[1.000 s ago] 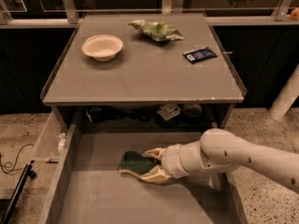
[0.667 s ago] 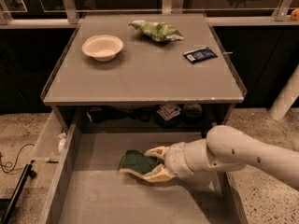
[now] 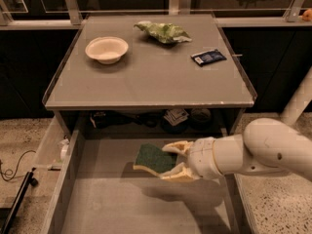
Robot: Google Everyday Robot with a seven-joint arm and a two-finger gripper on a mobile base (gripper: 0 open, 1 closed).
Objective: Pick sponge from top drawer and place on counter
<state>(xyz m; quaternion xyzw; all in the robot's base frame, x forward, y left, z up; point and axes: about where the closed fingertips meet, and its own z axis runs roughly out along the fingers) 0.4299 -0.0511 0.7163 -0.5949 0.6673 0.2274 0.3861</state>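
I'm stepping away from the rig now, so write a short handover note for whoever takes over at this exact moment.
Gripper: inside the open top drawer, fingers closed on the right end of the sponge.
Sponge: in the grip, green face up, apparently well off the drawer floor, judging by the shadow under it.
Counter: holds a bowl, chip bag and blue packet.
Done: drawer open, sponge grasped.
Left: lift it out, set it on the counter, release.

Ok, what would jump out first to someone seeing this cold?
The white arm reaching in from the picture's right, its gripper closed on the green sponge inside the open top drawer. Behind it, the counter carries a bowl, a green chip bag and a blue packet.
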